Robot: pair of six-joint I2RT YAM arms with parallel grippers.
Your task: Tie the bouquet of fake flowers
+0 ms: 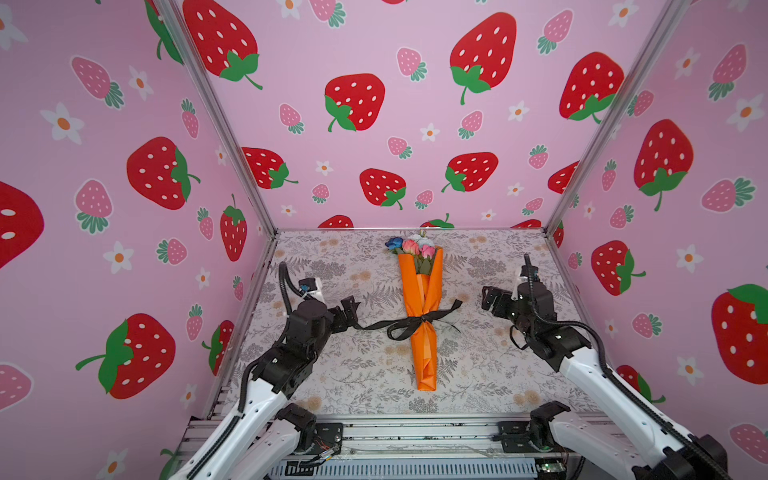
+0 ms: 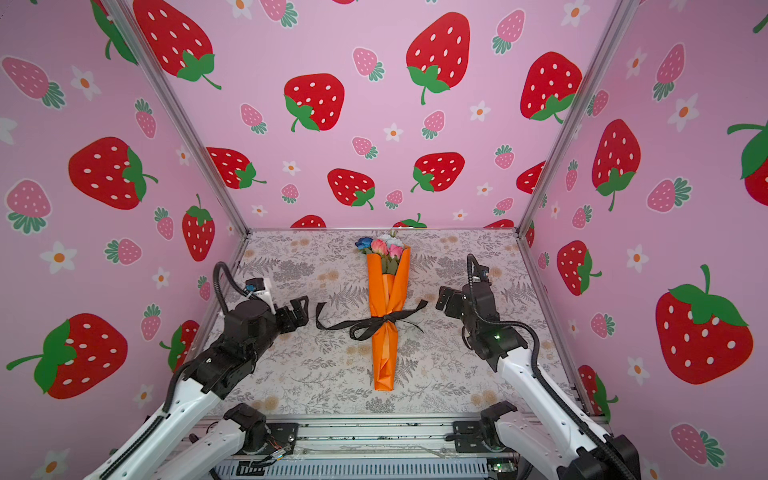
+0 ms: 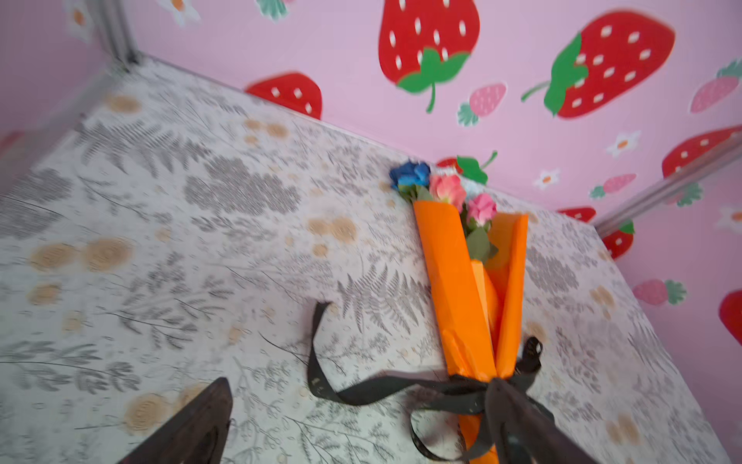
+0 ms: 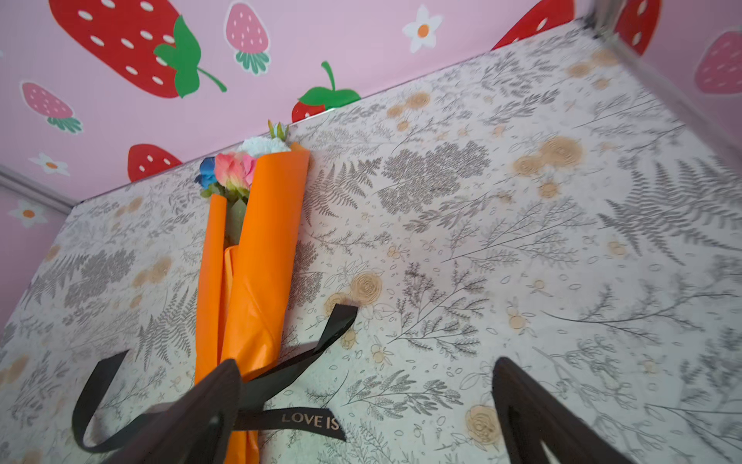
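Ribbon (image 1: pixel 422 320), black with pale lettering, sits knotted round the lower part of the bouquet (image 1: pixel 419 286). In both top views the bouquet lies flat along the middle of the surface (image 1: pixel 332 374) in its orange paper, blooms toward twelve o'clock and stem end toward six. A loop hangs off the knot toward eight o'clock, a long tail runs out to nine, and a shorter one to two.

We see the left fingers (image 3: pixel 188 430) spread wide with nothing between them, at nine o'clock of the knot and just beside the end of the long tail. The right fingers (image 4: pixel 516 389) are equally wide and empty, at three o'clock, near the short tail but apart from it.

We judge the tie to be made, or nearly so. The left wrist picture is blurred, so we cannot say whether the knot is snug or only a loose half bow. The step in hand looks like backing off. To do that well, we would lift each arm before drawing it outward, so no finger catches a tail and tugs the knot loose or drags the bouquet sideways. The left side needs most care, as the tail end curls up right by its fingers.
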